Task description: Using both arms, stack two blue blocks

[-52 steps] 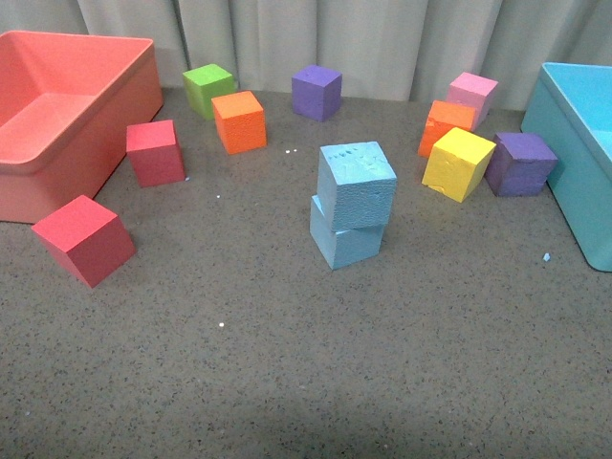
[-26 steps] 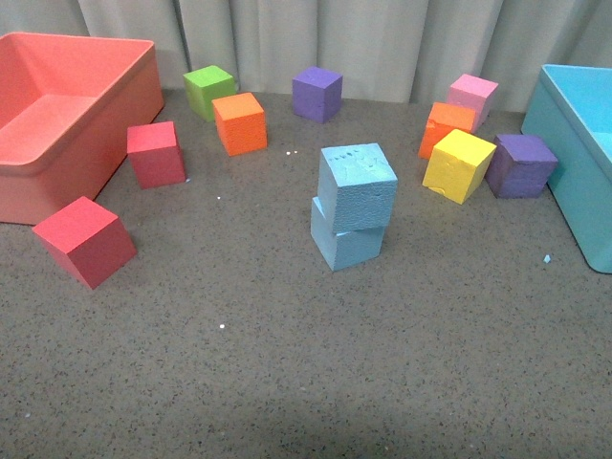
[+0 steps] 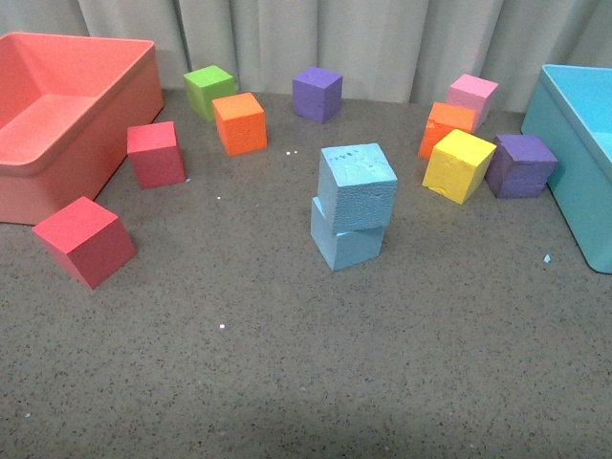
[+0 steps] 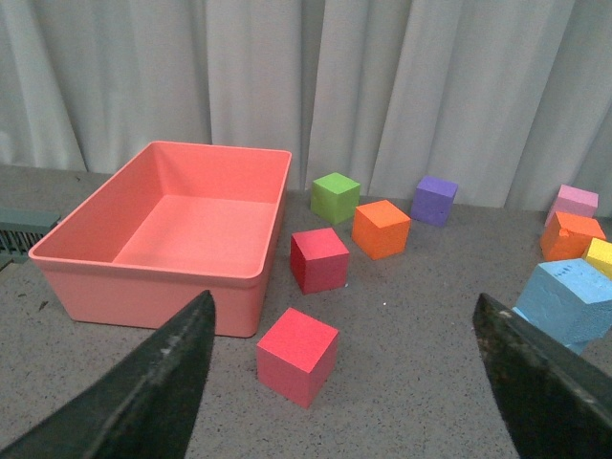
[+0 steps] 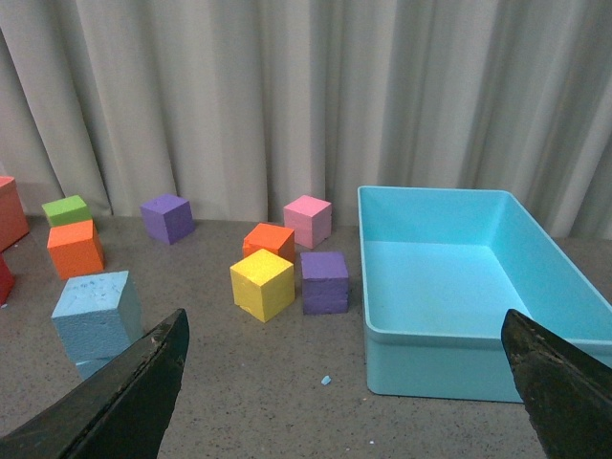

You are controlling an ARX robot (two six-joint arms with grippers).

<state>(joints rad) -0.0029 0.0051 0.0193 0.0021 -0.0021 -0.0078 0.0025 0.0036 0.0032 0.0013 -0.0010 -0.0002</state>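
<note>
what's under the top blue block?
The second sky-blue foam cube, resting on the grey table, sits under the upper blue foam cube, slightly offset. Its top face is covered.

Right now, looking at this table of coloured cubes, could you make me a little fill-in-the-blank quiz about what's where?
1. The upper blue block sits on top of another ____ block.
2. The yellow cube has a ____ cube right beside it, near the turquoise bin.
3. The salmon-pink bin holds ____ cubes.
4. The green cube stands next to an ____ cube.

Missing words: blue; purple; no; orange
</note>
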